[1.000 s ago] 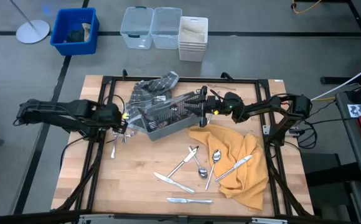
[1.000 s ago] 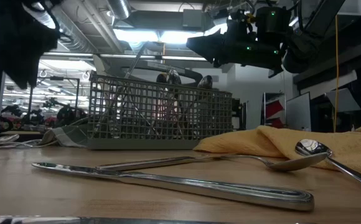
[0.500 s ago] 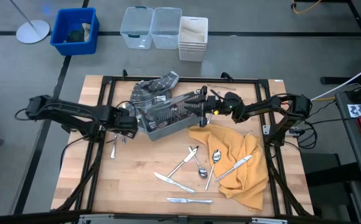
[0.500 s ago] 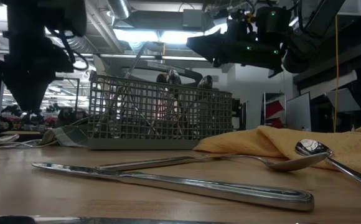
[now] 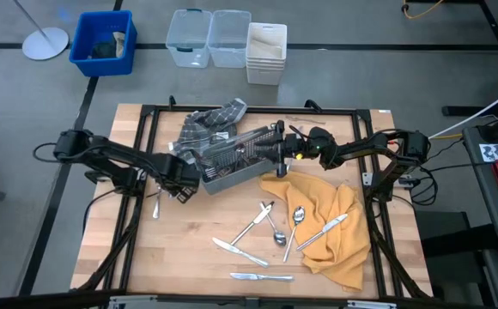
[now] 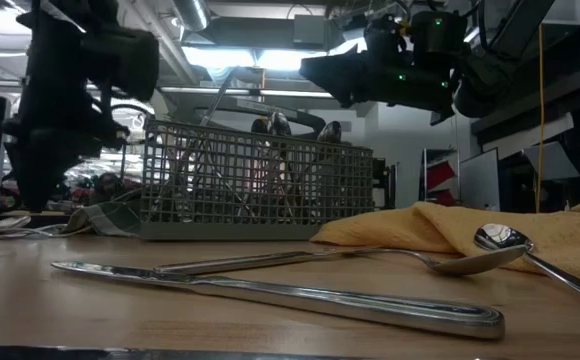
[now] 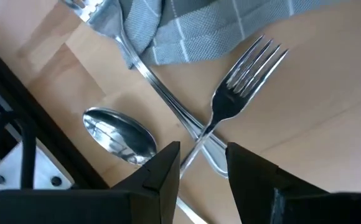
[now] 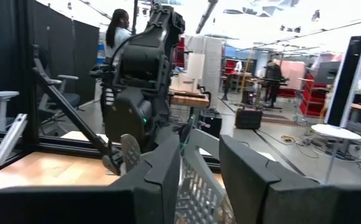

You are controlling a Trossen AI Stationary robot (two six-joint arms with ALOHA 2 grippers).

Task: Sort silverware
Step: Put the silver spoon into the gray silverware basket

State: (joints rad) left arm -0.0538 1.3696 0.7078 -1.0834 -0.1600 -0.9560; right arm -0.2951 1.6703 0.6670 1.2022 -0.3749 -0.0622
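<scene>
Loose silverware lies on the wooden table: a fork [image 7: 246, 78], a spoon [image 7: 119, 132] and another piece half under the checked cloth [image 7: 187, 31] at the left. More pieces [image 5: 266, 232] lie in the middle, and a knife [image 5: 326, 227] lies on the yellow cloth [image 5: 330, 219]. Several pieces stand in the grey mesh caddy [image 5: 232, 161]. My left gripper [image 7: 202, 165] is open just above the fork's handle, beside the caddy's left end [image 5: 180, 182]. My right gripper [image 5: 276, 153] is open and hovers over the caddy's right end [image 6: 308, 68].
A long knife [image 6: 270, 290] lies close to the table's near edge. Black frame rails [image 5: 146, 120] run along the table's sides. Plastic bins [image 5: 223, 39] stand on the floor beyond the far edge. People show in the room behind [image 8: 115, 31].
My left gripper has gone toward the table's right edge, closer to the caddy's left end, and has come down nearer the table. My right gripper and the silverware have stayed where they were.
</scene>
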